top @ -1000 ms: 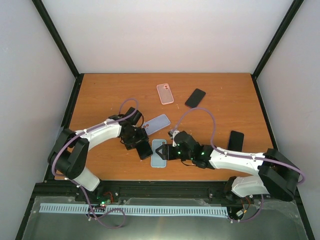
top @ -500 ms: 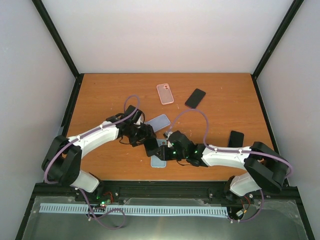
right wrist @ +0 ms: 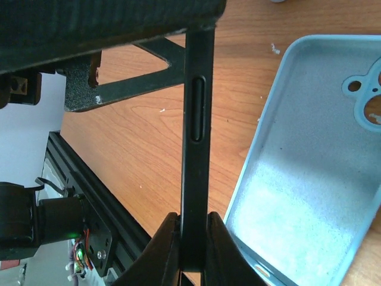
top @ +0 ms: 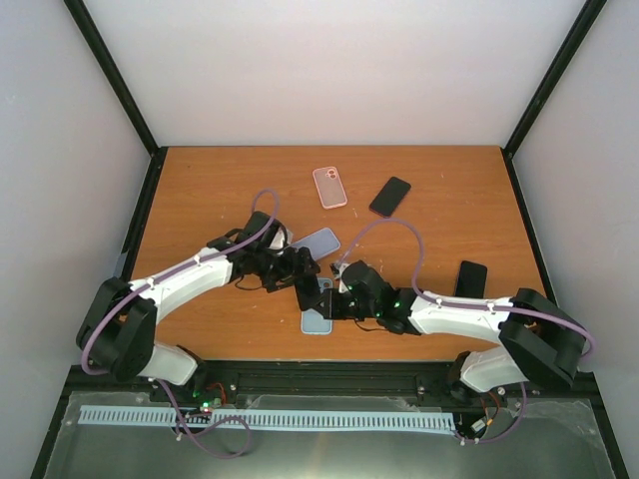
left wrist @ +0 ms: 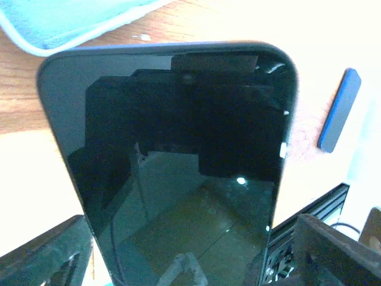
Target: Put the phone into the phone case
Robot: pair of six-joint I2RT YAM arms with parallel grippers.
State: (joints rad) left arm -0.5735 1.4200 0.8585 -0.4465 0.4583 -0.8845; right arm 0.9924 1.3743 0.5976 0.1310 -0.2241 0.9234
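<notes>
- The right tool [right wrist: 194, 235] is clenched on the phone [right wrist: 195, 119], pinching its flat faces. The phone is held up over the upper left part of the pale blue case [right wrist: 309, 196].
- The left tool [left wrist: 190, 256] flanks the phone's sides; it is slack, not clamped.
- Best approach, I reckon: tip the phone flat, line its corners up with the case rim, then press down evenly.
- No brand or writing is readable.

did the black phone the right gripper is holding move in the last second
Yes. The black phone has shifted right: it was beside the light blue case, off its left side, and is now over the case's upper left edge.
</notes>
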